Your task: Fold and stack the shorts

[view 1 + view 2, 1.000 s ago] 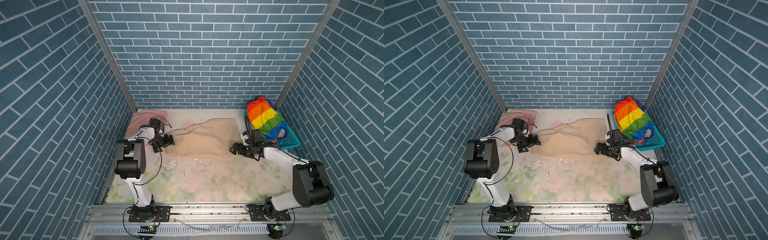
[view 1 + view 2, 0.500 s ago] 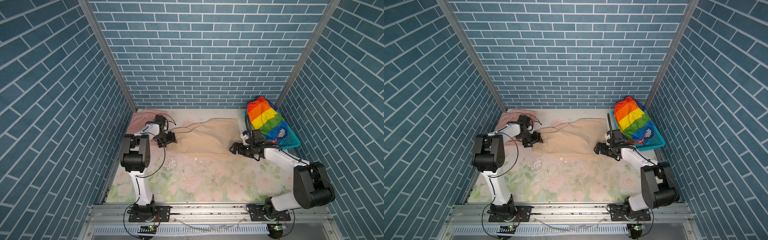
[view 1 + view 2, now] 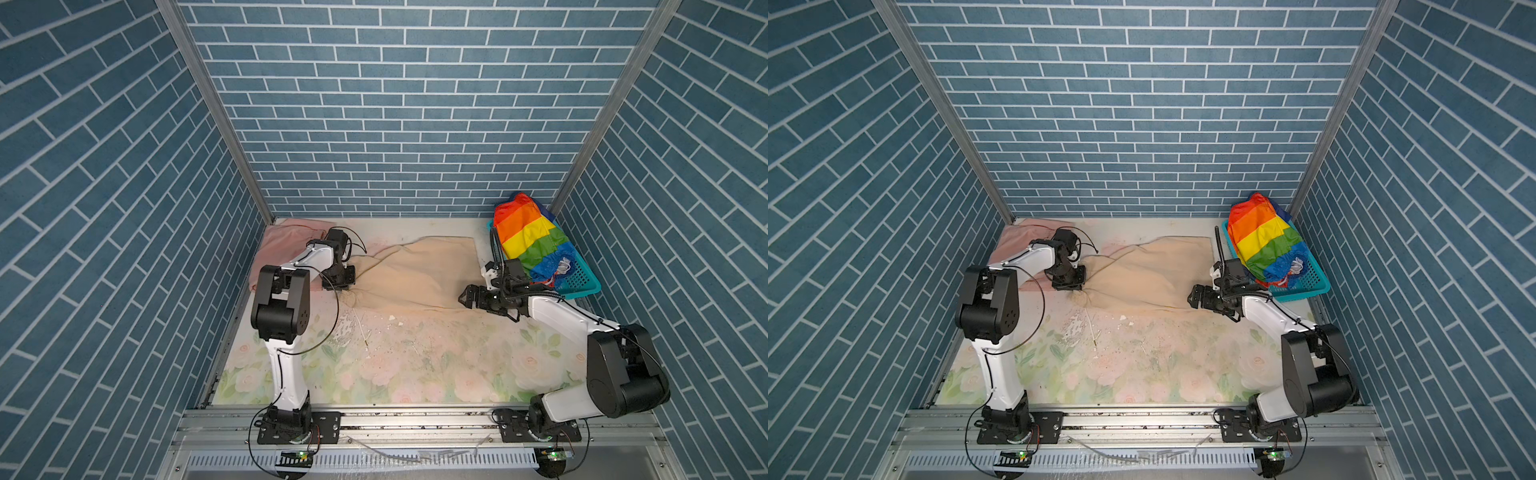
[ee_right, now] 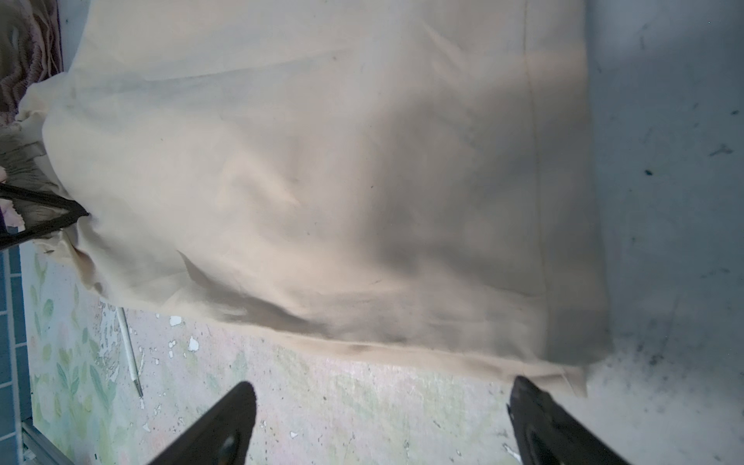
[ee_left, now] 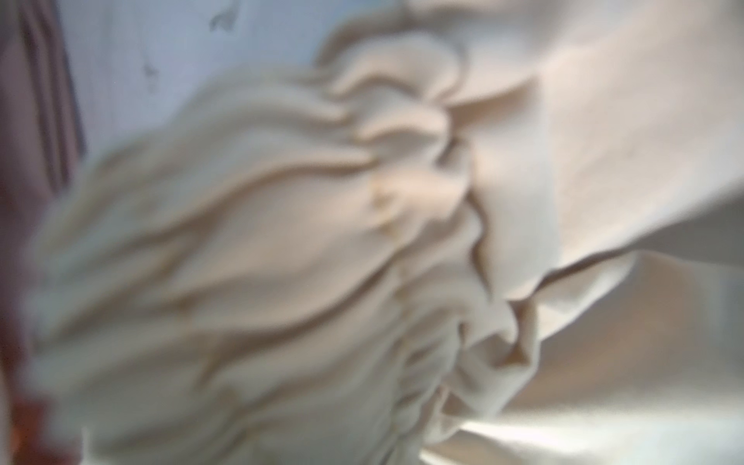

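Observation:
The beige shorts (image 3: pixel 415 274) (image 3: pixel 1150 274) lie spread across the back middle of the table. My left gripper (image 3: pixel 345 286) (image 3: pixel 1074 289) is shut on their bunched left end, and gathered beige cloth (image 5: pixel 282 241) fills the left wrist view and hides the jaws. In the right wrist view its dark fingers (image 4: pixel 48 219) meet at the cloth's edge. My right gripper (image 3: pixel 463 298) (image 3: pixel 1192 298) (image 4: pixel 384 389) stands open just off the shorts' near right corner (image 4: pixel 563 374), holding nothing. The pink shorts (image 3: pixel 286 245) (image 3: pixel 1021 237) lie folded at the back left. The rainbow-striped shorts (image 3: pixel 528 237) (image 3: pixel 1262 241) sit heaped in the basket.
A teal perforated basket (image 3: pixel 582 286) (image 3: pixel 1314 286) stands at the back right, close behind my right arm. A thin white cord (image 3: pixel 359 328) (image 3: pixel 1091 330) (image 4: pixel 129 346) trails onto the flowered tabletop (image 3: pixel 415 365). Blue brick walls close in three sides.
My left gripper has moved right from beside the pink shorts to the beige shorts' left end and shut on it. The right gripper has stayed open in place.

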You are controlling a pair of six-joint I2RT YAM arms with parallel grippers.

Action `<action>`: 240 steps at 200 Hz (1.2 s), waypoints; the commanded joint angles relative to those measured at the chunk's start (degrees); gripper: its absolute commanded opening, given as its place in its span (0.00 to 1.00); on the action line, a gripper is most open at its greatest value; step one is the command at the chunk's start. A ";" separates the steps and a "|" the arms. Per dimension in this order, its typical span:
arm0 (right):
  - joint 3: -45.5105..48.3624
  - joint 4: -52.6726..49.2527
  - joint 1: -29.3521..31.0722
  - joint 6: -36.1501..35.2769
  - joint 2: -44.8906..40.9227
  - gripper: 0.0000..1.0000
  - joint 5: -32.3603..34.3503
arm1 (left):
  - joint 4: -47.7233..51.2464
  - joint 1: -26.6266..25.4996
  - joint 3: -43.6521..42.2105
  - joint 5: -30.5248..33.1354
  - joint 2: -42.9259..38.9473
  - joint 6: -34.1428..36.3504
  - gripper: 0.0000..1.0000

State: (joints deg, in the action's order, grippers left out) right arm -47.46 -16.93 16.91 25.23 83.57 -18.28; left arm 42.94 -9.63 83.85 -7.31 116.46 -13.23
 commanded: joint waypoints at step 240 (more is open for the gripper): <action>-60.82 28.40 16.53 41.19 58.21 0.98 -3.66 | 21.58 -7.51 15.30 6.39 -9.64 3.77 0.00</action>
State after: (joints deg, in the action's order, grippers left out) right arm -102.21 11.75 34.61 63.37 137.16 -22.31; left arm 63.18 -16.88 99.18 -1.26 108.75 -10.76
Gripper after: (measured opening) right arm 0.985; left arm 0.082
